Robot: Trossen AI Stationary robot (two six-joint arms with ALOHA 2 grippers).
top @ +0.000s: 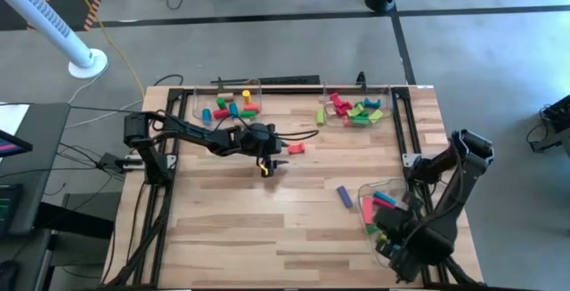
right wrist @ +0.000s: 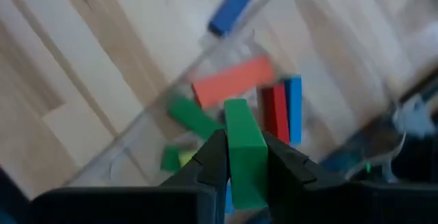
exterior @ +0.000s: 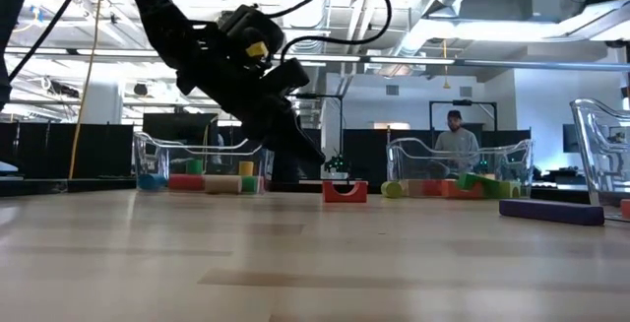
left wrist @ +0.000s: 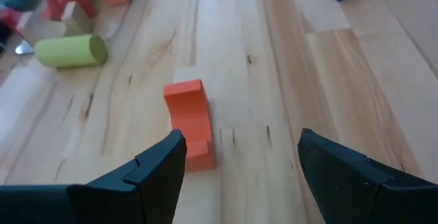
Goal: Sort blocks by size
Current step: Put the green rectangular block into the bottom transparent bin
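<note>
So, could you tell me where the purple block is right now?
The purple block lies loose on the table's right side in the high view, just left of the tray under the right gripper.

**Low view: dark arm above red block**

Dark left gripper (exterior: pixel 300 145) slants down w/ tips just above small red notched wooden block (exterior: pixel 345 191) on pale wooden tabletop (exterior: pixel 295 263). Clear plastic trays behind, left (exterior: pixel 197 160) & right (exterior: pixel 458 160), hold coloured blocks. Purple wooden bar (exterior: pixel 550 211) lies far right. Person (exterior: pixel 454 140) stands in bkgd.

Bare table (top: pixel 232 211) spans six to nine o'clock; clear trays (top: pixel 227 104) crowd twelve and four, a red block (top: pixel 297 149) lies at center.
</note>
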